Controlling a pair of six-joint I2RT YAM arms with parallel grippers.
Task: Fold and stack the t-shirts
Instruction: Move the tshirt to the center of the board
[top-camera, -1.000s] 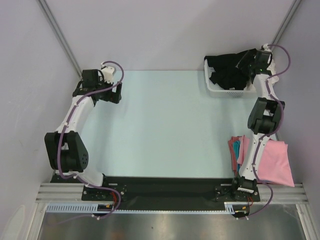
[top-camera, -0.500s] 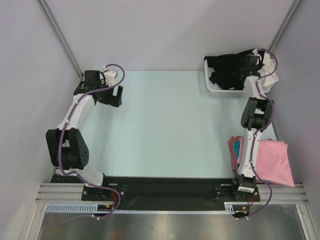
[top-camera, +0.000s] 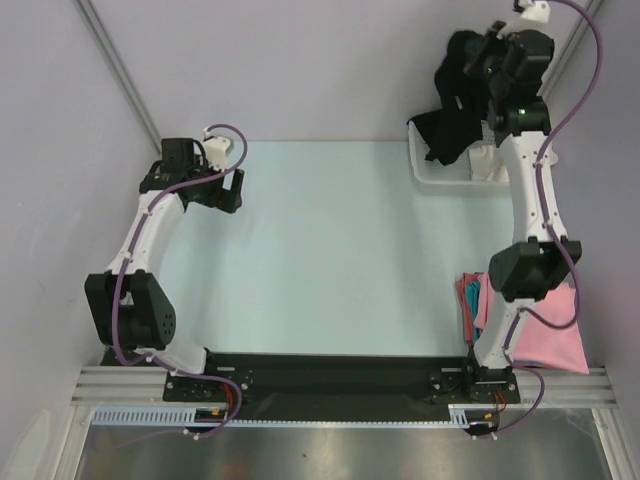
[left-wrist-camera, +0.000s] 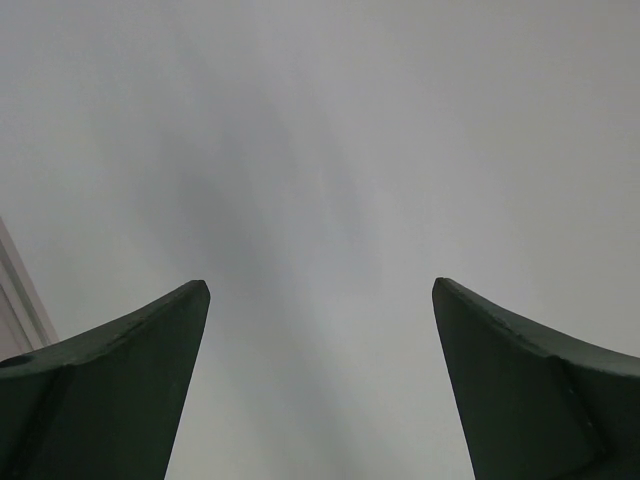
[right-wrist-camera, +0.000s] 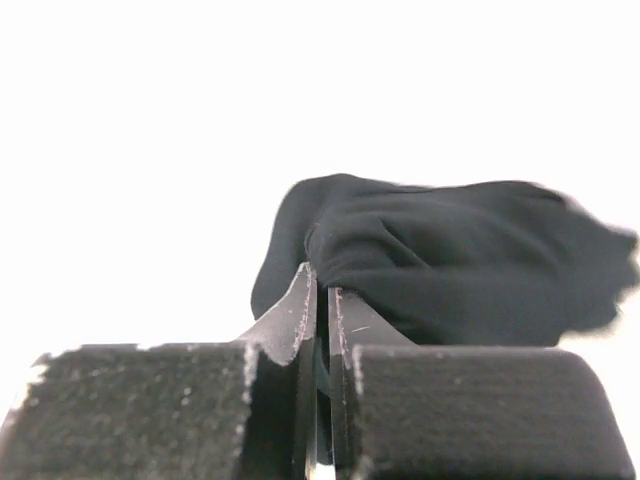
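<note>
Right gripper (right-wrist-camera: 318, 275): fingers (right-wrist-camera: 296, 322) pressed together, pinching a fold of the black shirt (right-wrist-camera: 450, 260). The rest of that view is washed out white.

From above, right gripper (top-camera: 487, 62) sits high at far right. Black shirt (top-camera: 455, 110) hangs bunched from it, lower end inside the left part of the basket (top-camera: 440, 178). Cannot tell if the cloth touches the rim.

Basket: far right corner of the table (top-camera: 330, 250). Something pale shows inside by the right arm, shirt or basket wall unclear.

Left gripper (left-wrist-camera: 320, 290): fingers wide apart, nothing between, facing the bare table top (left-wrist-camera: 320, 120). From above it (top-camera: 222, 190) hovers at far left, well apart from the cloth.

Near right: pink shirt (top-camera: 555, 335) lies folded flat, a red shirt (top-camera: 468, 300) just beside it on the left. The right arm hides part of both.
</note>
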